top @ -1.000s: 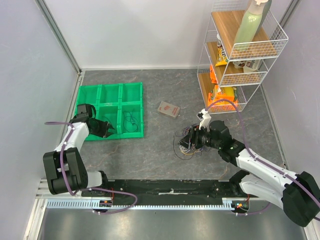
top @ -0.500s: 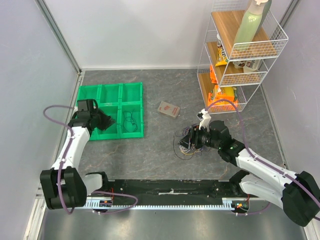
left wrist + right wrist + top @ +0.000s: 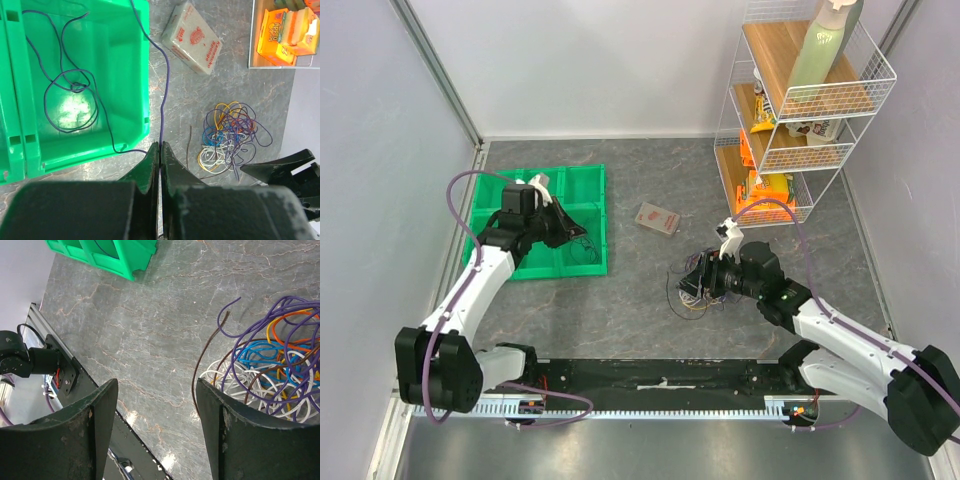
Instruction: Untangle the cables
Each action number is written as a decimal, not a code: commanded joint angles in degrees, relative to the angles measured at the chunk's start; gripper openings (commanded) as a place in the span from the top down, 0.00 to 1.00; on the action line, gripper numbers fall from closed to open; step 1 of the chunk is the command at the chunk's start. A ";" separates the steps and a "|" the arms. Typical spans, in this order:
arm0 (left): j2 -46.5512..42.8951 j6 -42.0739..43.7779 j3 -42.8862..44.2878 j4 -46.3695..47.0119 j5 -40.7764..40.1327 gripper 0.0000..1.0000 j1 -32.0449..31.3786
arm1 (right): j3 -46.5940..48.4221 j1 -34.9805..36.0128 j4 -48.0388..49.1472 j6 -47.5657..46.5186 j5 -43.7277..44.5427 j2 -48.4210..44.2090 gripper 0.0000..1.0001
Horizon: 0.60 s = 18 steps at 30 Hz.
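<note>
The bunch of cables (image 3: 692, 292), in yellow, white, blue, orange and purple, lies tangled on the grey table; it also shows in the left wrist view (image 3: 227, 135) and the right wrist view (image 3: 270, 375). My right gripper (image 3: 698, 278) (image 3: 156, 385) is open and empty, low over the table, with the bunch at its right finger. My left gripper (image 3: 568, 226) (image 3: 160, 150) is shut on a thin dark purple cable (image 3: 167, 85) at the right edge of the green tray (image 3: 535, 185) (image 3: 115, 60). That cable's loops (image 3: 70, 95) lie in a tray compartment.
A small tan box (image 3: 658, 218) (image 3: 192, 37) lies between the tray and the bunch. A white wire shelf (image 3: 800, 110) with snack packs and a bottle stands at the back right. Grey walls enclose the table; a black rail (image 3: 660, 385) runs along the near edge.
My left arm has swung up and to the right, from the tray's lower left to its right side. The right arm and the bunch have not moved.
</note>
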 commanded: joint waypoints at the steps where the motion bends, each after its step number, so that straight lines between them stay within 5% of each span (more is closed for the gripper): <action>1: 0.29 1.72 2.21 -1.48 -2.15 0.98 0.10 | -0.34 0.31 0.54 0.05 1.07 -1.17 0.29; 18: -8.33 -2.41 -7.98 -3.43 -3.57 0.98 0.10 | -0.52 0.40 1.77 0.05 0.81 0.32 0.29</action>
